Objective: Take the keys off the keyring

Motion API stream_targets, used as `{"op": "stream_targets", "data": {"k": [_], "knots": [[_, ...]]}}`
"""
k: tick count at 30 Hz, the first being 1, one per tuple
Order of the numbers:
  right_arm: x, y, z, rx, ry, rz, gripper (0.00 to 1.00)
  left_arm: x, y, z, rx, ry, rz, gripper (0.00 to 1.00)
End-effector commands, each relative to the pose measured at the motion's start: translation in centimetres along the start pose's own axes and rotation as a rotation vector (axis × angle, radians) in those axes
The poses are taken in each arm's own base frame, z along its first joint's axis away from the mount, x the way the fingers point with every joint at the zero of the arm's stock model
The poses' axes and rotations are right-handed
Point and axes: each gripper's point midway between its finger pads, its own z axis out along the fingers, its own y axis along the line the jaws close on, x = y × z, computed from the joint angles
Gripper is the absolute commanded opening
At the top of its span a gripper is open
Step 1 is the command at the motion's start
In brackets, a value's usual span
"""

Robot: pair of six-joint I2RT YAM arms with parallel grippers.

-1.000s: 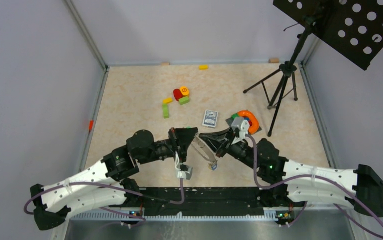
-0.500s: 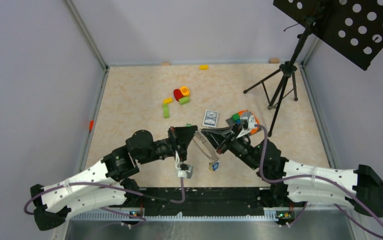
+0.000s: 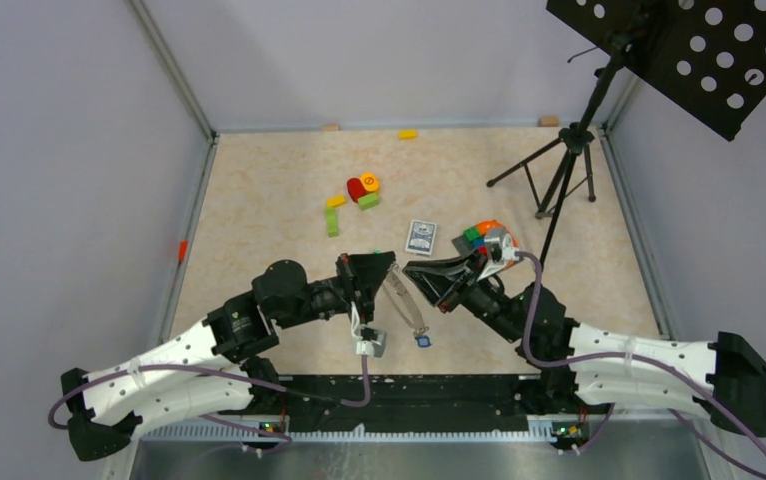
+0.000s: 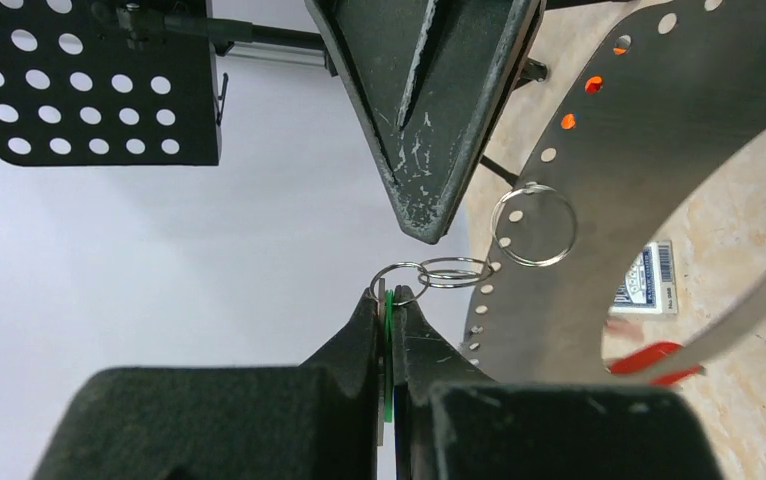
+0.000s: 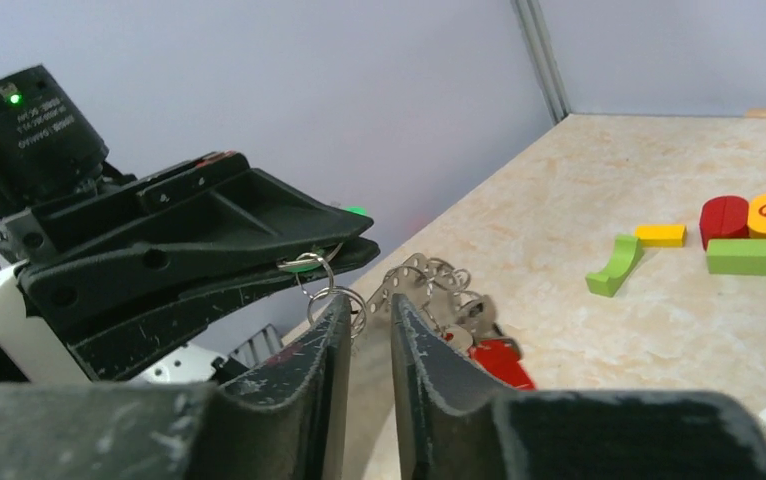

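My left gripper (image 3: 387,264) is shut on a green-tagged key (image 4: 389,330), held edge-on between its pads. Small split rings (image 4: 456,271) link that key to the keyring (image 4: 599,200), a wide grey loop punched with holes. In the top view the keyring (image 3: 405,300) hangs below the two grippers with a blue-tagged key (image 3: 423,341) at its low end. A red-tagged key (image 5: 499,360) hangs from it too. My right gripper (image 5: 371,310) is open, its tips just beside the small rings (image 5: 351,300), with nothing between them. Its fingers (image 4: 429,120) point across at the left gripper's tips.
A playing-card box (image 3: 420,237) lies behind the grippers. Red, orange and green blocks (image 3: 362,190) cluster further back, with a green curved block (image 3: 332,222) just in front and a yellow one (image 3: 407,133) by the far wall. An orange arch (image 3: 494,230) sits behind my right wrist. A tripod stand (image 3: 559,180) occupies the right.
The right gripper has opened and let go of the keyring. The ring has swung down and the blue-tagged key now hangs lower. The left gripper has held still.
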Motion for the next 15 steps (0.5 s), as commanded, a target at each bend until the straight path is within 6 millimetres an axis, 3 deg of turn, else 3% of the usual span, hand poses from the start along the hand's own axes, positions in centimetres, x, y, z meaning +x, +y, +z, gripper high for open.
{"op": "stream_targets", "data": {"k": [1, 9, 15], "knots": [[-0.8, 1.4, -0.6, -0.092, -0.012, -0.128, 0.23, -0.6, 2.4, -0.4, -0.085, -0.021, 0.012, 0.00], [-0.2, 0.5, -1.5, -0.111, 0.013, -0.337, 0.28, -0.9, 2.4, -0.4, -0.081, -0.036, 0.004, 0.00], [-0.4, 0.3, -1.0, -0.104, 0.026, -0.423, 0.29, -1.2, 2.6, -0.4, -0.080, -0.049, 0.003, 0.00]]}}
